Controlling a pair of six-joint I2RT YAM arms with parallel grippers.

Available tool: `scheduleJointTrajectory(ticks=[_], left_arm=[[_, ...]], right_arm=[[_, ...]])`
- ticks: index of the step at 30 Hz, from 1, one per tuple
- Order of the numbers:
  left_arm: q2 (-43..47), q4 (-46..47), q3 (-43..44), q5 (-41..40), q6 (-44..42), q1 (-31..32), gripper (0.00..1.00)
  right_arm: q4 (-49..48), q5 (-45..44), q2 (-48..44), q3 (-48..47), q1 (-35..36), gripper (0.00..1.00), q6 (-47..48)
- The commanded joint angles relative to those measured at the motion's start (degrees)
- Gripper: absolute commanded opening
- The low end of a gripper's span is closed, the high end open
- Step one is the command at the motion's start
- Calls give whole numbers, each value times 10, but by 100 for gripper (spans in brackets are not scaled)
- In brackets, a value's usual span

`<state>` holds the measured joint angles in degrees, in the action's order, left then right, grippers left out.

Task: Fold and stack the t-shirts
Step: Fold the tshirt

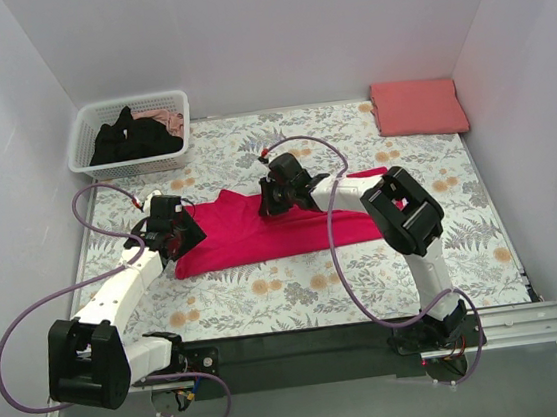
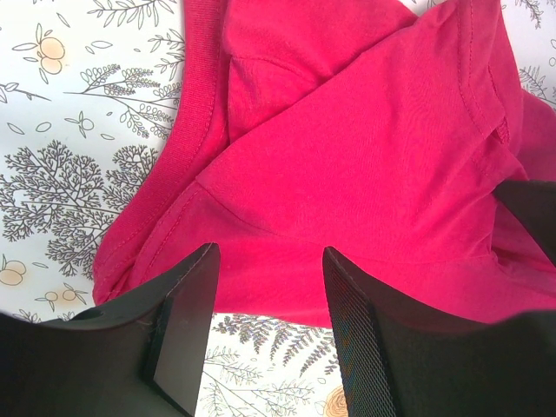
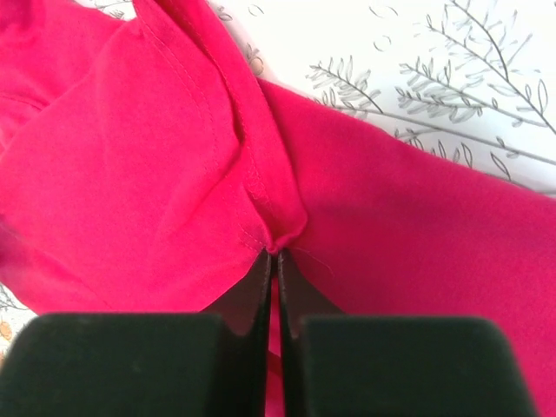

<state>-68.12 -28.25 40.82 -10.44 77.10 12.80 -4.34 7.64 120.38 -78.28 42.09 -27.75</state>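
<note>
The right end effector (image 3: 271, 256) is shut tight, pinching a raised fold of the crimson shirt (image 1: 261, 233) along a stitched seam. The left end effector (image 2: 269, 261) gapes wide and holds nothing. It hovers just over the shirt's left end, beside the collar. The shirt lies crumpled on the bench (image 1: 367, 279), its long axis running left to right, and the right pinch sits on its far edge near the middle. The left arm stretches low and diagonally to the shirt. The right arm bends high at the elbow and reaches leftward over the shirt's right half. A folded pink shirt (image 1: 418, 107) sits well beyond the crimson shirt's right end. A black shirt (image 1: 135, 139) lies in a basket (image 1: 133, 166) beyond its left end.
</note>
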Motion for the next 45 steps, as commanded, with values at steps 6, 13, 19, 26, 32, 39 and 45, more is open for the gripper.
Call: scheduleJointTrajectory(ticks=[6, 13, 19, 26, 32, 39, 45], left_arm=[[16, 3, -5, 2, -4, -3, 50], [10, -1, -4, -3, 0, -3, 50], [4, -8, -4, -10, 5, -3, 50], [-10, -9, -3, -12, 15, -3, 48], [-46, -15, 8, 26, 39, -3, 41], [-116, -16, 37, 44, 46, -3, 39], [-199, -29, 86, 32, 48, -3, 38]], right_arm=[[-9, -22, -61, 42, -1, 1, -3], [-32, -16, -66, 71, -6, 11, -30], [-50, -7, -66, 93, -33, 30, -38], [-23, 5, -167, 128, -67, 52, 38], [88, -36, -250, 196, -117, 54, 115], [137, -100, -320, 282, -146, 53, 123], [193, -105, -308, 306, -162, 53, 130]])
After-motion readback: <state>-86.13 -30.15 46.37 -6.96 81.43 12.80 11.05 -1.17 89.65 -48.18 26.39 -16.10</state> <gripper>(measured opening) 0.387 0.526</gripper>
